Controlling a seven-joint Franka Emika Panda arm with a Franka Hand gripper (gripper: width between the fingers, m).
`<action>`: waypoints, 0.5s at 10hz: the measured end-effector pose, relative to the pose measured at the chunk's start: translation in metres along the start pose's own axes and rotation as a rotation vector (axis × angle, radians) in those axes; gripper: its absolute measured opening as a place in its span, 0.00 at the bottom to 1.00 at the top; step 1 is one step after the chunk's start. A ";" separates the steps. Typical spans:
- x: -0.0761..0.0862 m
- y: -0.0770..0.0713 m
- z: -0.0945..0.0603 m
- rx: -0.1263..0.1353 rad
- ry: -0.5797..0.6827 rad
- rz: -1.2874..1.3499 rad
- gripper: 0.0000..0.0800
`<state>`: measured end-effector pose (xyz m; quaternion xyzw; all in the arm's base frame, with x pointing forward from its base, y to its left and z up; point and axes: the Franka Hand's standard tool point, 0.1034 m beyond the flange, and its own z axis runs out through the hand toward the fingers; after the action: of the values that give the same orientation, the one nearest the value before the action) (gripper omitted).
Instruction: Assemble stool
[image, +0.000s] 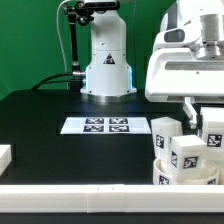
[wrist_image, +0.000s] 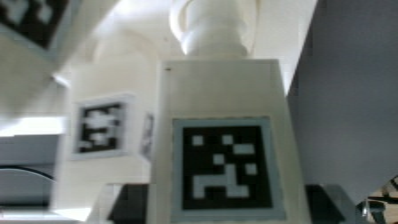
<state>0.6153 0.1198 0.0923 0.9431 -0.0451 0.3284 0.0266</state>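
A: What room is left on the black matte surface (image: 40, 125)?

B: A wide bare stretch is seen around the thin flat white marker board (image: 105, 125); plain white bars (image: 80, 196) line the near edge.

A: And the white plastic stool parts (image: 185, 158) with square tags?

B: They are crowded at the exterior view's right, a blocky tagged leg (wrist_image: 221, 140) upright beneath the tool (image: 203, 108).

A: Is the tool clamped?

B: Yes, on the tagged leg.

A robotics lab: a green backdrop (image: 30, 40), a black table (image: 40, 125) and a marker board (image: 105, 125).
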 end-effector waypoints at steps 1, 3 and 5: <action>-0.004 0.001 0.003 -0.004 -0.007 -0.007 0.42; -0.007 0.001 0.004 -0.006 -0.007 -0.004 0.42; -0.008 0.000 0.004 -0.007 0.004 0.000 0.42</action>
<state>0.6116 0.1197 0.0848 0.9423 -0.0461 0.3302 0.0301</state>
